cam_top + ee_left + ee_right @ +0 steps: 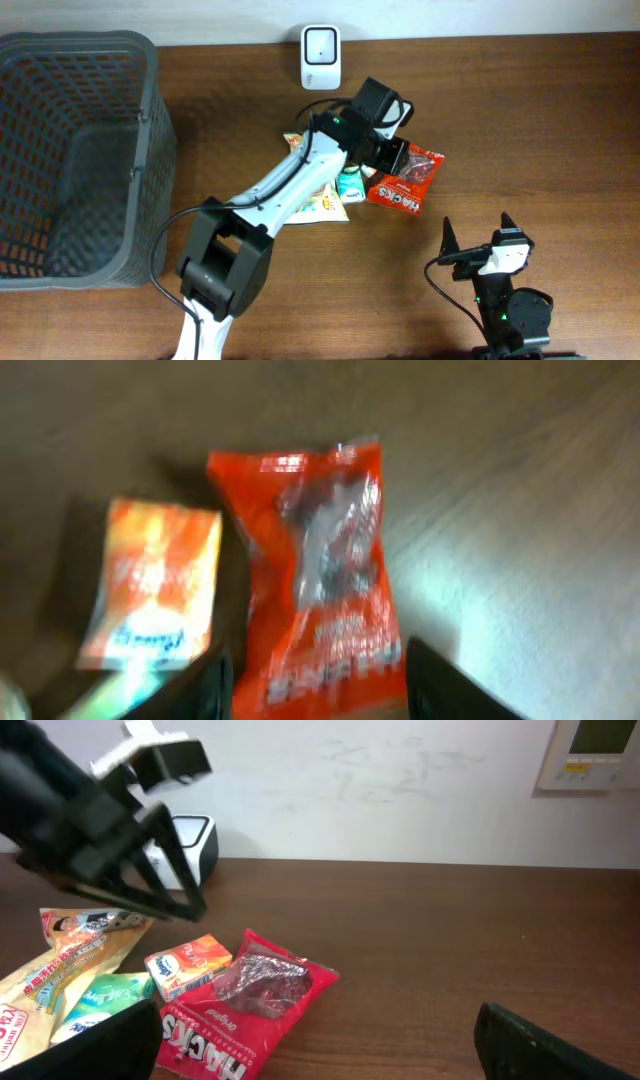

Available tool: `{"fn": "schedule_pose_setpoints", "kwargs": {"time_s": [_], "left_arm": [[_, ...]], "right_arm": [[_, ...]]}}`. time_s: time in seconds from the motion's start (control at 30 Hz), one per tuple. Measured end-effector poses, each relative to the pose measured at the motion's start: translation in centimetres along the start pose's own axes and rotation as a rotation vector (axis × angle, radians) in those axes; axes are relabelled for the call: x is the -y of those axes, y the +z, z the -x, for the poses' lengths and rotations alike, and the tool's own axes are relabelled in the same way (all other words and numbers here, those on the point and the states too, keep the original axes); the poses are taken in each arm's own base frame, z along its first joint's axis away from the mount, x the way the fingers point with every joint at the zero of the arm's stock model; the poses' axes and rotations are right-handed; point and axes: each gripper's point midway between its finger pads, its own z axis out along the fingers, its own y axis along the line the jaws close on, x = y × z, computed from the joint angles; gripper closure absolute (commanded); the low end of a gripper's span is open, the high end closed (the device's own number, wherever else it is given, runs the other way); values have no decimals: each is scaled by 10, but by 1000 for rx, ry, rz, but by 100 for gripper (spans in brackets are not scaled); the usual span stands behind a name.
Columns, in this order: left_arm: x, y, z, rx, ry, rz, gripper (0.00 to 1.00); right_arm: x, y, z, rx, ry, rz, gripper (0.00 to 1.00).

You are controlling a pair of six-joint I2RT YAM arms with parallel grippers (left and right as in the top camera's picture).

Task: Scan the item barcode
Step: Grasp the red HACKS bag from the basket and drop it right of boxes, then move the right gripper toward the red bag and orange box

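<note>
Left gripper (315,685): two dark fingertips at the bottom edge of the left wrist view, standing apart. They are in the air well above the red sweet bag (320,560) and pinch nothing.

The bag lies flat on the table (530,510), printed face up. No barcode shows on this face, so it is probably on the underside.

In the overhead view the bag sits right of centre. The white scanner (321,55) is at top centre, well apart from it.

An orange carton (150,590) lies just left of the bag. A green packet (100,1000) and a yellow snack packet (70,945) lie further left, overlapping.

The fingers are clear of the bag. A grip at its end seam would probably leave the flat panels free to turn toward the scanner.

Right gripper (476,235): lower right of the overhead view, spread wide and holding nothing. It sits well apart from the pile, likely parked to keep the scanner's approach free.
</note>
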Motion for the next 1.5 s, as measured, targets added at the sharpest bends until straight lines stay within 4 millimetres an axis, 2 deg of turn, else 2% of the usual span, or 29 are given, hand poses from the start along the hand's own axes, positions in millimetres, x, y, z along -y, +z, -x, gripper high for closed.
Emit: {"fn": "schedule_pose_setpoints", "kwargs": {"time_s": [0.07,0.1,0.13,0.17,0.2,0.23,0.3,0.33,0.37,0.4,0.47,0.57,0.63,0.67,0.7,0.8,0.9,0.97,1.17,1.2,1.27,1.33,1.4,1.47,1.5], "left_arm": [[-9,-32,16,-3,-26,28,8],[-15,-47,21,-9,-43,51,2],[-28,-81,33,7,-72,97,1],[-36,-104,42,34,-90,125,0],[-47,-140,47,54,-114,167,1],[-53,-163,50,77,-131,187,1],[-63,-229,59,179,-158,233,1],[-67,-252,59,213,-171,255,1],[-73,-285,56,262,-188,289,1],[-79,-309,52,299,-206,316,1],[-101,-353,32,335,-285,377,1],[-155,-423,-4,434,-499,502,1],[-185,-468,-39,492,-660,591,1],[-200,-492,-63,523,-760,644,1],[-209,-505,-78,540,-828,675,1],[-238,-533,-126,564,-1045,756,1],[-247,-533,-151,523,-1146,770,1],[-244,-530,-157,501,-1170,766,1],[-244,-529,-157,499,-1172,765,1],[-244,-529,-157,499,-1172,765,1],[-244,-529,-157,499,-1173,765,1],[-244,-529,-157,499,-1172,764,1],[-244,-529,-157,499,-1173,765,1],[-244,-529,-157,499,-1172,764,1],[-244,-529,-157,498,-1173,764,1]], "right_arm": [[0,0,0,0,0,0,2],[0,0,0,0,0,0,2],[0,0,0,0,0,0,2],[0,0,0,0,0,0,2],[0,0,0,0,0,0,2],[0,0,0,0,0,0,2],[0,0,0,0,0,0,2],[0,0,0,0,0,0,2],[0,0,0,0,0,0,2],[0,0,0,0,0,0,2],[0,0,0,0,0,0,2],[0,0,0,0,0,0,2],[0,0,0,0,0,0,2],[0,0,0,0,0,0,2],[0,0,0,0,0,0,2],[0,0,0,0,0,0,2],[0,0,0,0,0,0,2],[0,0,0,0,0,0,2],[0,0,0,1,0,0,2],[-3,0,2,7,13,15,2],[-22,-2,10,38,73,129,2],[-48,-8,24,75,158,293,2],[-63,-15,38,121,190,389,2],[-74,-28,71,254,188,477,2],[-77,-45,107,417,156,516,2]]}}
